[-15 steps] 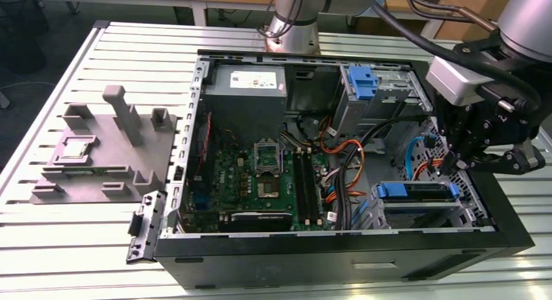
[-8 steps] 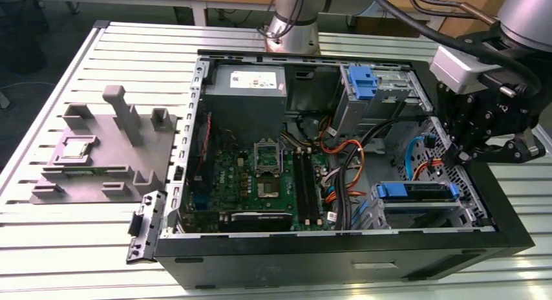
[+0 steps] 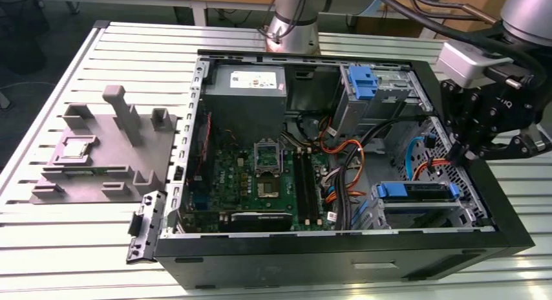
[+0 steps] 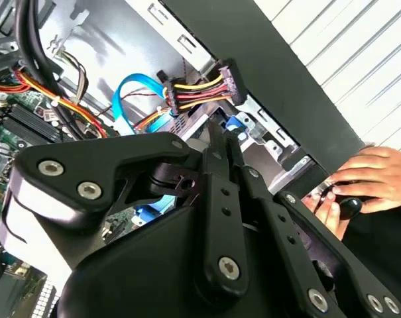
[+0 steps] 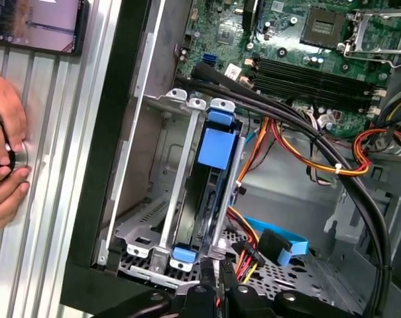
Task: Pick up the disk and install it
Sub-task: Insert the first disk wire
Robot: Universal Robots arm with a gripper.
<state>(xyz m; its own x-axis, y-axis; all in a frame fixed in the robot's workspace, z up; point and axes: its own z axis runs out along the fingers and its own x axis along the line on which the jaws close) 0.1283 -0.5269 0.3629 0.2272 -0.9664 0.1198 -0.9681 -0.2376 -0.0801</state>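
Note:
The disk (image 3: 415, 191) sits in the metal drive cage at the near right corner of the open computer case (image 3: 328, 248), its blue rail facing up. In the first wrist view the disk (image 5: 217, 147) stands edge-on inside the cage. My gripper (image 3: 470, 154) hangs over the case's right wall, above and behind the cage, apart from the disk. Its fingers (image 5: 205, 281) are together with nothing between them, and they point at the cage's end. In the second wrist view the gripper (image 4: 219, 132) points toward a bundle of power plugs.
A grey power-supply box (image 3: 245, 86) and a bare blue bracket (image 3: 362, 80) sit at the case's far side. Orange and blue cables (image 3: 345, 167) run beside the cage. A grey fixture (image 3: 103, 151) stands on the table at the exterior view's left. A person's hand (image 5: 1, 159) rests on the table beside the case.

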